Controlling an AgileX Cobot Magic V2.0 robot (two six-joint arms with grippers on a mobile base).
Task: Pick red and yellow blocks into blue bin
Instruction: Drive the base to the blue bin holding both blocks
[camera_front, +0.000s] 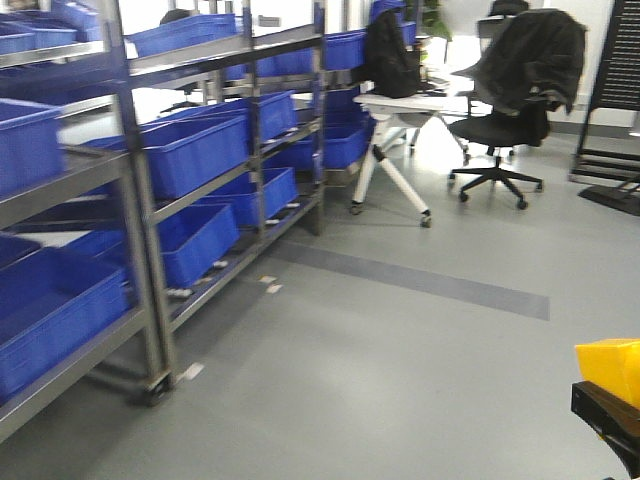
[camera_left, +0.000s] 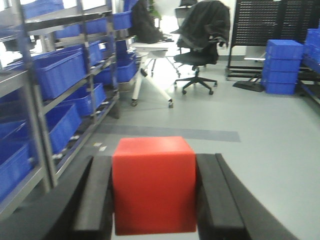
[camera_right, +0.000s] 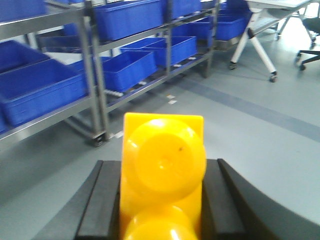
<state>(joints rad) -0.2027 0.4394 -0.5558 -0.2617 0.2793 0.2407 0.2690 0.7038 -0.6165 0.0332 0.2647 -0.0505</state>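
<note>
Shelving first: a long steel rack (camera_front: 140, 200) runs down the left of the front view, and its tiers are loaded with ribbed blue crates (camera_front: 195, 150). Grey floor (camera_front: 400, 350) spreads out beside it, with a darker stripe (camera_front: 420, 280) cutting across. Further back there is a white table (camera_front: 395, 105) on castors, and next to it a black office chair (camera_front: 495, 130) with a dark jacket (camera_front: 530, 50) slung over its back. The left wrist view adds a stack of blue crates (camera_left: 282, 67) against the far wall, just right of a black grid panel (camera_left: 265, 25).

Now to the arms, and both are carrying, held up off the floor. The left gripper (camera_left: 154, 200) has its black fingers (camera_left: 95, 200) pressed on either side of the red cube (camera_left: 152, 182). That's a snug hold, with the cube square between them and one flat face towards the camera. The right gripper (camera_right: 160, 200) is clamped the same way on the yellow brick (camera_right: 162, 155), with a finger (camera_right: 100, 200) flush against each long side. The round studs point straight at the lens, one in full view and a second cut off by the bottom edge. The front view catches that brick at the lower right corner, sitting on top of the dark gripper body.
</note>
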